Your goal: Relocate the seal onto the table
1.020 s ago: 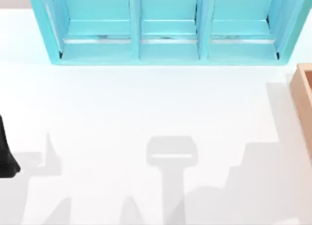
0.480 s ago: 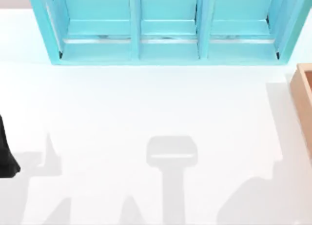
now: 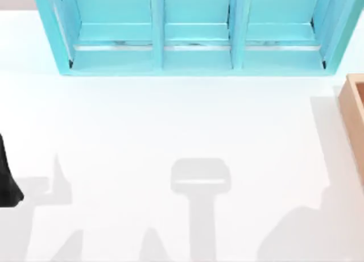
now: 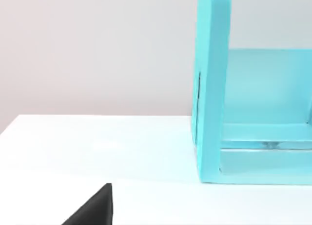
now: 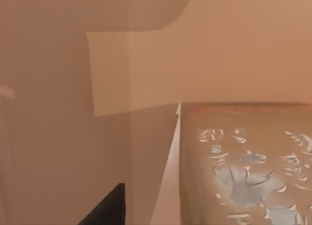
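Reaching down inside the wooden box (image 5: pixel 146 64), the right end effector (image 5: pixel 105 208) sits close beside the seal (image 5: pixel 243 166); its opening I cannot tell. Crowded walls risk a knock.

The white desk (image 4: pixel 97 147) ran back to a plain pale wall. A turquoise shelf (image 4: pixel 212 88) stood on it, end panel upright, one open bay showing beside that panel. A dark wedge of the left tool (image 4: pixel 95 210) poked in at the frame's edge.
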